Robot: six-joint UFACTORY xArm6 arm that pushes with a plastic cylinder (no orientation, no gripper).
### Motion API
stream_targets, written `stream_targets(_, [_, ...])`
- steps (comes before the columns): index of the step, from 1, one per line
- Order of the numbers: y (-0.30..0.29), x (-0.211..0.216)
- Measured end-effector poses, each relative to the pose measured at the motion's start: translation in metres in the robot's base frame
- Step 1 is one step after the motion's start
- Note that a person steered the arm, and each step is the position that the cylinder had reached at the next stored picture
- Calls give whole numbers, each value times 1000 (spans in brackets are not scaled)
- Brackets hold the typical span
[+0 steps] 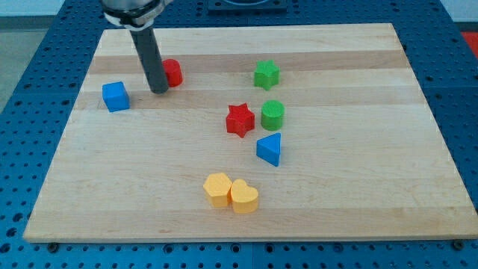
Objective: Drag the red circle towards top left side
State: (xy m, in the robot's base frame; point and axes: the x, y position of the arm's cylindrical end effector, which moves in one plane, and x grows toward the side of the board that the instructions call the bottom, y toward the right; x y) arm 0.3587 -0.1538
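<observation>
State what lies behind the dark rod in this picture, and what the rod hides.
Behind the rod, the red circle shows on the view's right of my tip. Its left part is covered by the rod, so whether tip and block touch cannot be seen.

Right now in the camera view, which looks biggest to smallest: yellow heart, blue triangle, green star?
1. Yellow heart, though it sits nearest the view's bottom, which may enlarge it.
2. Blue triangle and green star look about alike; I won't rank them.

Single view — high, angled down; whole board (246, 217) visible
</observation>
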Motion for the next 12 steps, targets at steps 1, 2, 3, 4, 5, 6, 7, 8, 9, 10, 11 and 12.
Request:
stream_targets(1, [0, 0])
stream_targets(2, [6, 29])
stream_targets(3, [19, -27])
stream_targets(4, [11, -28])
stream_targets(5, [-11, -28])
stream_targets(6, [-9, -6])
stream_targets(7, [32, 4])
stream_targets(8, [72, -3])
stream_targets(9, [53, -74])
stream_targets(10, [41, -76])
stream_targets(11, [33, -76])
stream_targets(12, [18, -76])
